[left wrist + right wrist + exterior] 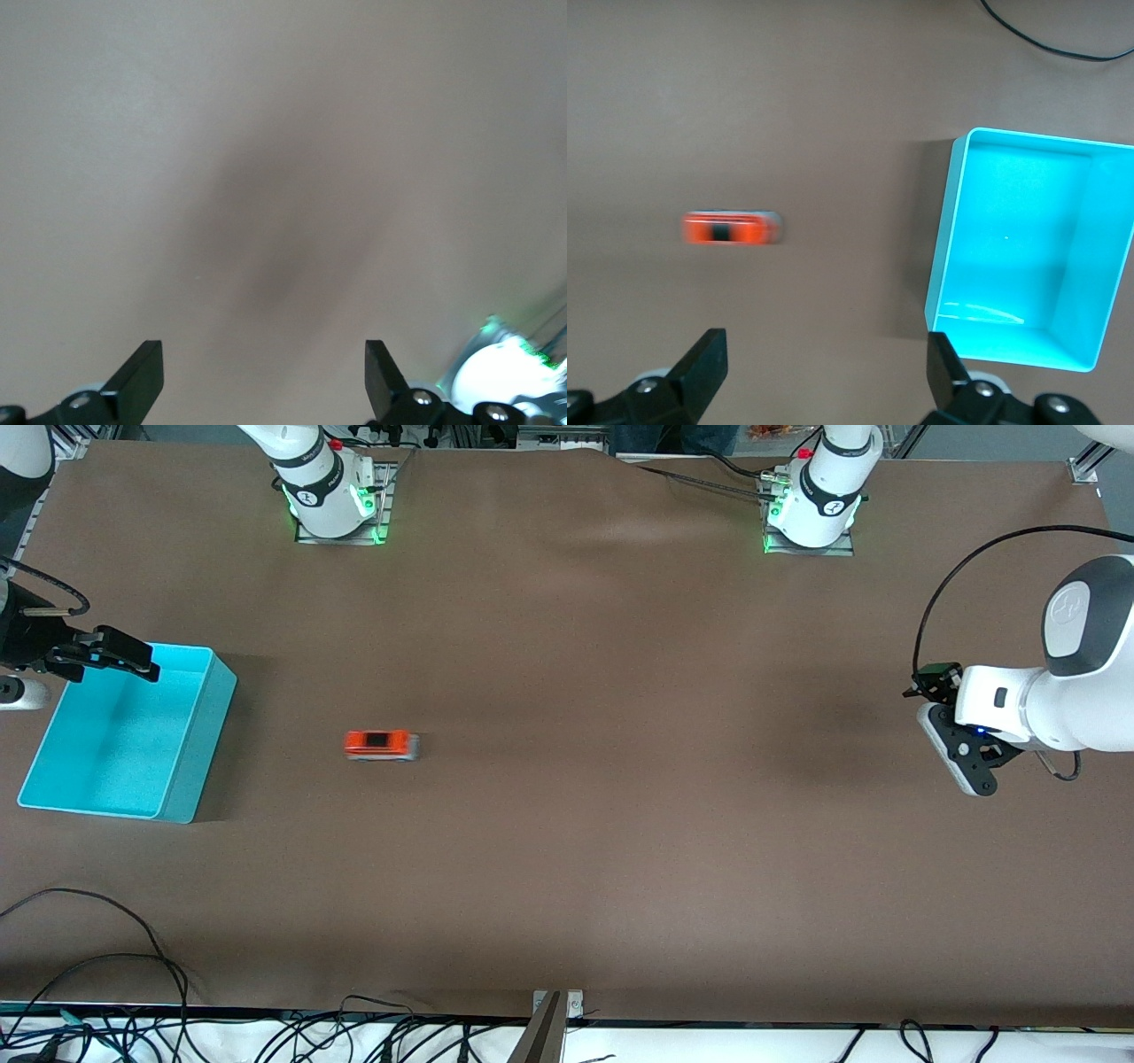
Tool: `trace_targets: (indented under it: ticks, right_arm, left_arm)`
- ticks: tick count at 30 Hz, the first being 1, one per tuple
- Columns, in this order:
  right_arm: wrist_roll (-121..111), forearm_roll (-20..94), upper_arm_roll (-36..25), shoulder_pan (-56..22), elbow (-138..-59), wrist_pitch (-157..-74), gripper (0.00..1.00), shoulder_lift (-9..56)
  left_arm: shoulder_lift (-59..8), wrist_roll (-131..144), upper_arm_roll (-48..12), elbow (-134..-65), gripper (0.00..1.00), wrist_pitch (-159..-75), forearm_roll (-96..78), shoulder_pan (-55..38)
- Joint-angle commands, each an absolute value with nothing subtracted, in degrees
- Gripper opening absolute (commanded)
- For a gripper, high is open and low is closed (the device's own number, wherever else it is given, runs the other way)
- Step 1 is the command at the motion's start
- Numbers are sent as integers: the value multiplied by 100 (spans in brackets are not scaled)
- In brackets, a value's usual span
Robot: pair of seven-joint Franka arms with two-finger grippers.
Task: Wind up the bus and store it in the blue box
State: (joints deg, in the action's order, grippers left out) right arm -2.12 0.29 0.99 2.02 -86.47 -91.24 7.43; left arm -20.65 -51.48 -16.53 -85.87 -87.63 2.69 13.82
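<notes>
The orange-red bus (382,745), seemingly blurred, sits upright near the blue box (202,731).

Bus (382,745): orange-red, grey lower body, upright on table. Blue box (193,753): cyan, open-topped, empty, toward right arm's end; apart.

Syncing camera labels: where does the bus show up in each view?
Front view: the bus sits on the table, beside the blue box, toward the left arm's end from it.
Left wrist view: not in it, only bare table.
Right wrist view: the bus is at mid-height, with the blue box beside it.
Shared landmark: the blue box, in the front and right wrist views.
</notes>
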Motion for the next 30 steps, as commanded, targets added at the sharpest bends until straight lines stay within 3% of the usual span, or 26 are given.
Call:
trace_targets:
  ticks: [1,21,25,30]
  right_arm:
    - [-141,-9,132,193,-8534,-9105,100,826]
    - [-141,-44,176,115,-8543,-9044,100,817]
    - [-176,-176,141,70,-8560,-8860,100,817]
    - [-167,-132,79,123,-8561,-8771,100,826]
  left_arm:
    - [-2039,-4658,-1793,-8394,100,-8464,176,1397]
    - [-1222,-2646,-1679,-8771,100,-8517,202,1064]
    - [-836,-2646,-1372,-9122,100,-8779,193,801]
    - [-405,-2593,-502,-9509,100,-9096,158,80]
